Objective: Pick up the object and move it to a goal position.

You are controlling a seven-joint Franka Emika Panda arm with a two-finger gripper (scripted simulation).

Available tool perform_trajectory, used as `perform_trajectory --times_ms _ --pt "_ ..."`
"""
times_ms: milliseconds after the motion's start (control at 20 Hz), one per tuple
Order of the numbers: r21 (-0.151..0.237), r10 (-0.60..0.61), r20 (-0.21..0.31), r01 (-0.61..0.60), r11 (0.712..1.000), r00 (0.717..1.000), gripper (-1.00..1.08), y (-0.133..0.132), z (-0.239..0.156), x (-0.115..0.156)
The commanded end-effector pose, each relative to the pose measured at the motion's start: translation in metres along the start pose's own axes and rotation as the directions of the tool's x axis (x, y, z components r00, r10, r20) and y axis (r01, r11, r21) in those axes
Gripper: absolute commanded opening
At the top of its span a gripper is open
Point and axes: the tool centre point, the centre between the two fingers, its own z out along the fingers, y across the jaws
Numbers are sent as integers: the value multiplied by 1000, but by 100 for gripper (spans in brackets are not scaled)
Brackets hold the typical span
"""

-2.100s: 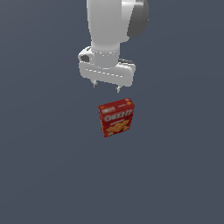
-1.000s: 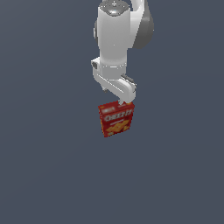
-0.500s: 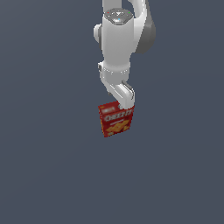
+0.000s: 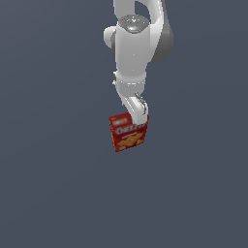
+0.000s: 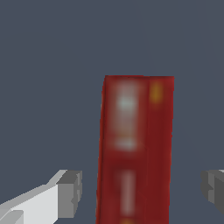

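Observation:
The red cracker box (image 4: 128, 134) stands upright on the grey floor, its front with white lettering and orange crackers facing the exterior view. My gripper (image 4: 138, 116) is at the box's top edge, on its side toward the exterior view's right. In the wrist view the box's narrow red top (image 5: 135, 144) lies between my two grey fingers (image 5: 70, 192), with a gap on each side. The gripper (image 5: 142, 190) is open and straddles the box without touching it.
The white arm (image 4: 135, 43) reaches down from above the box. The plain dark grey floor (image 4: 58, 193) surrounds the box, and no other object or goal marker shows in either view.
The wrist has turned and the gripper has come down from above the box to its top edge. The box has not moved.

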Motion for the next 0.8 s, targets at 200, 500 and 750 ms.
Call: perform_trajectory --times_ms 200,500,750 --pt "1 29 0 -29 1000 1000 100 -1 2 -1" --pt "1 25 0 -25 1000 1000 100 -1 9 -1" --pt "1 27 0 -27 1000 1000 100 0 32 -1"
